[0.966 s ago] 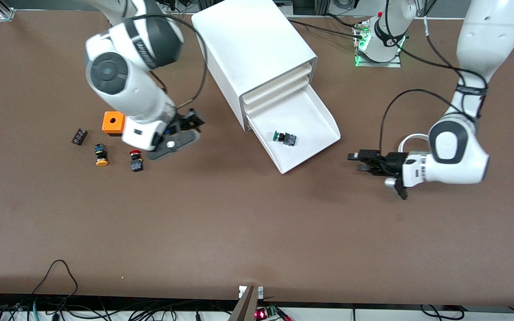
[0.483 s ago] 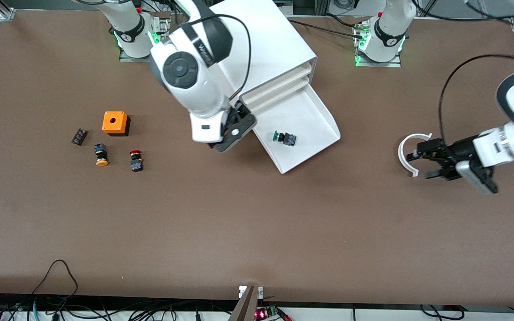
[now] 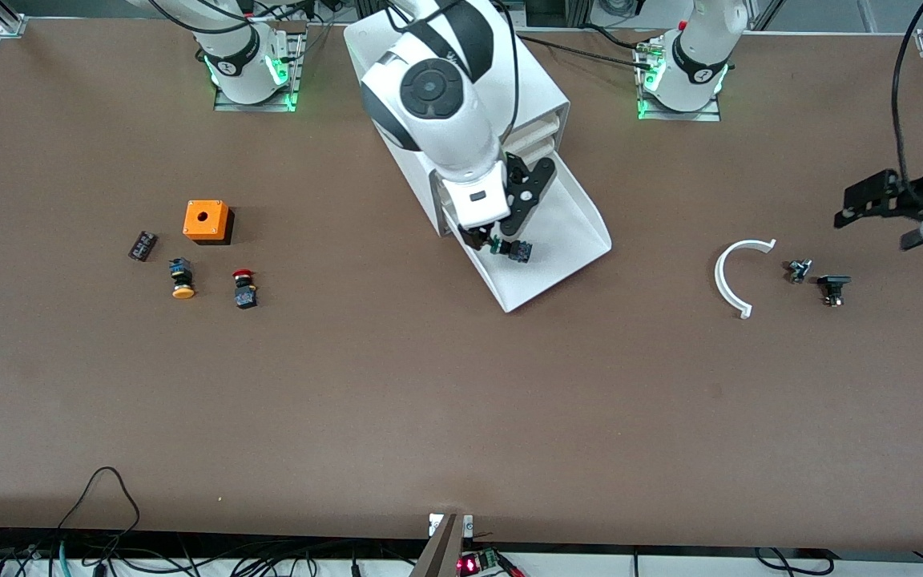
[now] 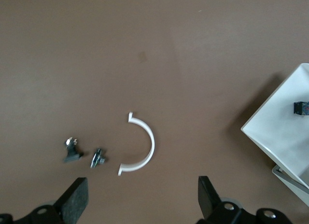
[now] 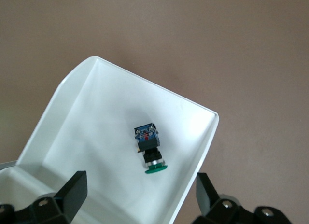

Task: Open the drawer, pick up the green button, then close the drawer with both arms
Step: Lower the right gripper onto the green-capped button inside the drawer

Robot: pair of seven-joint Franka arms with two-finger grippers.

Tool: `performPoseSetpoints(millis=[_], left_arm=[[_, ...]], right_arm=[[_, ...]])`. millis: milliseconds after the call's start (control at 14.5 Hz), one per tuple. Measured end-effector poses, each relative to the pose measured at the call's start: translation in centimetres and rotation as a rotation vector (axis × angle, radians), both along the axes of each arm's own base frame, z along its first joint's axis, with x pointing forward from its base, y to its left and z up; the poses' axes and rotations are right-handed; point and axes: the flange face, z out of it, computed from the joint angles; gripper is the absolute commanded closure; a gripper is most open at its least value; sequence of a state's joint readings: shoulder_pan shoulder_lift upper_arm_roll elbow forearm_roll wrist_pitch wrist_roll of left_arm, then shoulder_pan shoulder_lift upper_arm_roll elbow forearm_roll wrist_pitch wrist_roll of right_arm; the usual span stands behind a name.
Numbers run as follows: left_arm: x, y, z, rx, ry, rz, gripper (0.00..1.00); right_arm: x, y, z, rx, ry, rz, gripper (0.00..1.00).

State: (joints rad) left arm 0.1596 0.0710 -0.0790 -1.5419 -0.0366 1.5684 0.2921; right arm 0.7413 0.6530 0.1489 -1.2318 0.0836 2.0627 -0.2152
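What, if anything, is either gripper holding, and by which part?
Nothing. The right gripper is open over the button in the drawer; the left gripper is open, empty.

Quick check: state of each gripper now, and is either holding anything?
Left gripper: open, empty, over bare table near the white arc piece.
Right gripper: open, empty, over the pulled-out drawer, above the button.

The right gripper point(image 3: 484, 239) hangs over the pulled-out drawer point(image 3: 582, 216), jaws spread wide. The left gripper point(image 3: 870, 200) is well apart from the drawer toward the left arm's end, jaws also spread.
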Motion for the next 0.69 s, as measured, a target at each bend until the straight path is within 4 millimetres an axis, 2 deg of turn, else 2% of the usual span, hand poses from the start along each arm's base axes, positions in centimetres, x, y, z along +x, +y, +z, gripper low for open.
performPoseSetpoints(millis=[276, 552, 690], left_arm=[[-0.1, -0.6, 0.4, 0.086, 0.017, 0.107, 0.00], [0.0, -0.7, 0.2, 0.087, 0.018, 0.120, 0.00], [0.1, -0.7, 0.2, 0.087, 0.014, 0.121, 0.00]], right_arm=[[-1.2, 2.5, -4.2, -0.027, -0.008, 0.043, 0.00], [-1.9, 3.4, -5.5, -0.023, -0.012, 0.066, 0.00], [-2.4, 3.8, -6.8, -0.045, -0.014, 0.084, 0.00]])
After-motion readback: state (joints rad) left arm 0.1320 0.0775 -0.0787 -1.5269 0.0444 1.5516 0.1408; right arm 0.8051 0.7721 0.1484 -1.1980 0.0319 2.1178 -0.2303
